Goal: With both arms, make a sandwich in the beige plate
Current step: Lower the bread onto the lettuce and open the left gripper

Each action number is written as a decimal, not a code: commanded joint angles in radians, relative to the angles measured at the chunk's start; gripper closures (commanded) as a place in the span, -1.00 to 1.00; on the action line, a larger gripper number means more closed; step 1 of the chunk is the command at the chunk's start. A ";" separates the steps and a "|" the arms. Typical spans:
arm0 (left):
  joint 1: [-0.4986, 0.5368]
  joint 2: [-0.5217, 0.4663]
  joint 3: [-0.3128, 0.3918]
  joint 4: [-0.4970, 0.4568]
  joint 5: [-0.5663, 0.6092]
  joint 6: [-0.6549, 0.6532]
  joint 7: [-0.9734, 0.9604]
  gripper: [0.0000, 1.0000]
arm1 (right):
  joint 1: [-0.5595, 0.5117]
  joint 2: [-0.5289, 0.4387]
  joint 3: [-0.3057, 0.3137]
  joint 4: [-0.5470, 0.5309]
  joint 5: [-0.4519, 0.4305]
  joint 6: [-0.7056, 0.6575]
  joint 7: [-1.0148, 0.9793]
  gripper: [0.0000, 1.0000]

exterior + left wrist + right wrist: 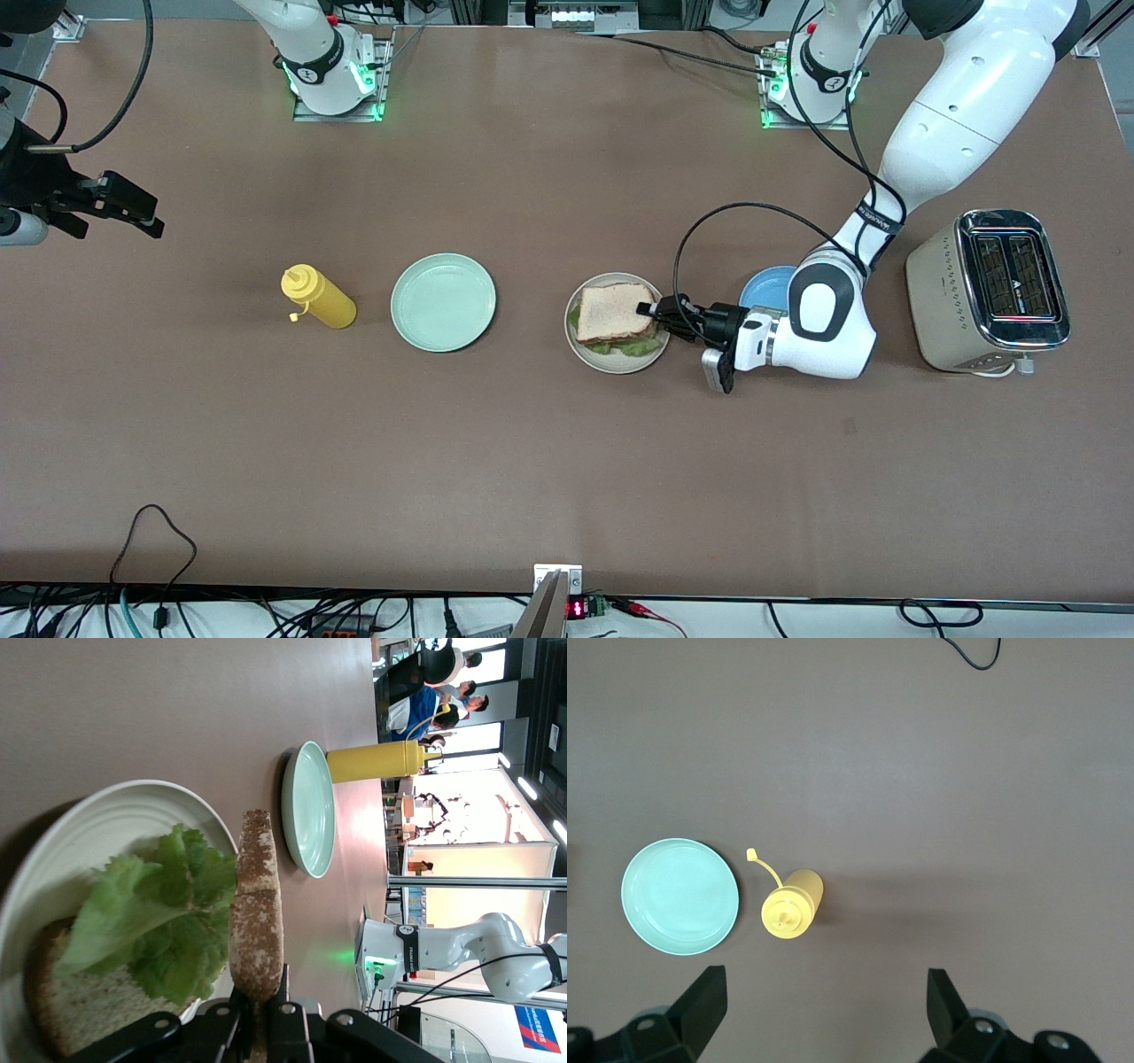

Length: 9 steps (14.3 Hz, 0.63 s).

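Observation:
The beige plate (576,341) (97,815) holds a lower bread slice (80,1010) with a ruffled green lettuce leaf (625,348) (155,908) on it. My left gripper (649,311) (260,1003) is shut on the edge of the top bread slice (611,312) (257,904), held flat over the lettuce; I cannot tell whether it rests on the leaf. My right gripper (133,208) (824,1005) hangs open and holds nothing, over the table at the right arm's end, where that arm waits.
A mint-green plate (443,302) (679,896) and a yellow squeeze bottle (319,299) (793,904) lie toward the right arm's end. A blue plate (765,288) shows partly under the left arm. A silver toaster (990,289) stands at the left arm's end.

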 commanded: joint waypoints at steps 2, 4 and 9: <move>-0.044 -0.006 0.062 -0.001 -0.010 0.006 0.031 0.98 | -0.007 0.011 0.007 0.032 -0.021 -0.013 -0.008 -1.00; -0.045 -0.006 0.066 -0.003 -0.012 0.008 0.028 0.65 | -0.001 0.015 0.012 0.033 -0.048 -0.015 -0.008 -1.00; -0.042 -0.019 0.076 -0.003 0.063 0.008 0.009 -1.00 | -0.002 0.015 0.012 0.032 -0.049 -0.018 -0.008 -1.00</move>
